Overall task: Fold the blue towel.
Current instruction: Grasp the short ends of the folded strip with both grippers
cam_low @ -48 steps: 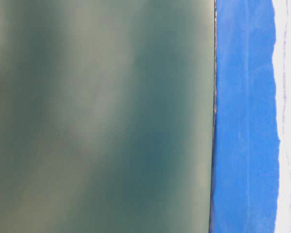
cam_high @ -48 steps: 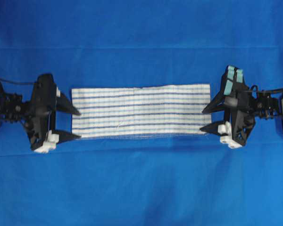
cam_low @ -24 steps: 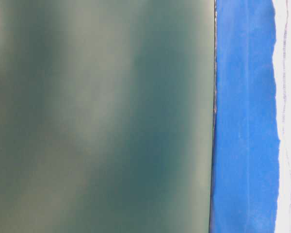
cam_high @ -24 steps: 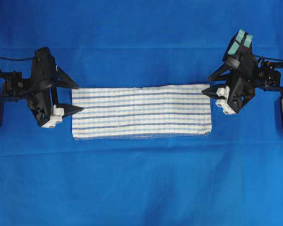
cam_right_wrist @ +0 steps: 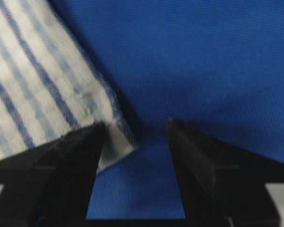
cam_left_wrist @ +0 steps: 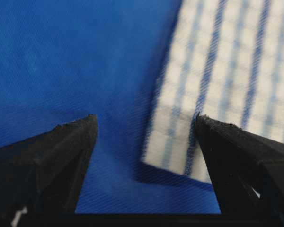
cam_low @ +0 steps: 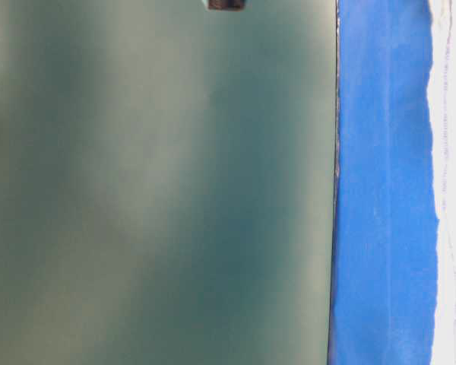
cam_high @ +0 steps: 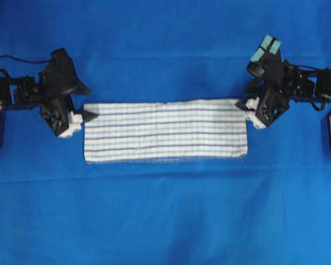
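Swung up to the far corners of the striped towel [cam_high: 165, 130] now, left pincer [cam_high: 84, 102] and right pincer [cam_high: 247, 96] both wide, probably lining up to pinch and fold.

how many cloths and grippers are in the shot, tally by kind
striped towel: 1
plain blue cloth under it: 1
grippers: 2, the left gripper and right gripper, both open at the towel's far corners
total: 4
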Robot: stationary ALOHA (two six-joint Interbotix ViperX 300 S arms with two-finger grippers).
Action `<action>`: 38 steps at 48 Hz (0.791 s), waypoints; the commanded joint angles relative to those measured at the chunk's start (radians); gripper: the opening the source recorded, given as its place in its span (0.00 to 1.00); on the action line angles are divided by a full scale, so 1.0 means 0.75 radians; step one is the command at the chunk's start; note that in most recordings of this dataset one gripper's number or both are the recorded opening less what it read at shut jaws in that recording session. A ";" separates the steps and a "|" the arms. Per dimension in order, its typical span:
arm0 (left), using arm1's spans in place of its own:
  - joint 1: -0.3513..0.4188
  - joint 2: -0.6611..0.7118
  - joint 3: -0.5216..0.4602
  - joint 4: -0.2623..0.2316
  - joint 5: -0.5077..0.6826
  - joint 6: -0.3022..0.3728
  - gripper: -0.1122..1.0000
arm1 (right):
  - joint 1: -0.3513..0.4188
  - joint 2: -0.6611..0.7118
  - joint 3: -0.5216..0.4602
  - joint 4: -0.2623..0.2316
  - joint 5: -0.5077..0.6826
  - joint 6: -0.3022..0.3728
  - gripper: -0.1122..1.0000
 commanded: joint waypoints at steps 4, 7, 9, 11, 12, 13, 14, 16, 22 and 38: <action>0.035 0.016 -0.016 0.002 -0.010 0.002 0.78 | -0.004 0.002 -0.016 -0.008 -0.010 -0.002 0.64; 0.045 0.016 -0.016 0.002 -0.008 0.002 0.73 | -0.004 0.002 -0.018 -0.012 -0.010 -0.006 0.64; 0.045 0.016 -0.018 0.002 -0.008 0.004 0.68 | -0.004 0.002 -0.018 -0.022 -0.010 -0.006 0.64; 0.045 0.016 -0.018 0.002 -0.006 0.004 0.58 | 0.002 0.002 -0.020 -0.033 -0.010 -0.006 0.62; 0.043 0.016 -0.018 0.002 -0.004 0.004 0.54 | 0.006 0.002 -0.020 -0.037 -0.010 -0.006 0.61; 0.041 0.016 -0.018 0.002 -0.002 0.004 0.49 | 0.008 0.002 -0.020 -0.041 -0.010 -0.006 0.59; 0.039 0.016 -0.018 0.002 0.004 0.004 0.45 | 0.012 0.002 -0.022 -0.045 -0.012 -0.006 0.55; 0.035 0.016 -0.016 0.002 0.012 0.004 0.37 | 0.018 0.002 -0.022 -0.049 -0.010 -0.006 0.47; 0.012 0.014 -0.018 0.002 0.051 0.004 0.15 | 0.035 0.000 -0.022 -0.057 -0.010 -0.006 0.16; -0.025 -0.016 -0.029 0.002 0.123 0.000 0.12 | 0.033 -0.047 -0.025 -0.059 -0.006 -0.006 0.14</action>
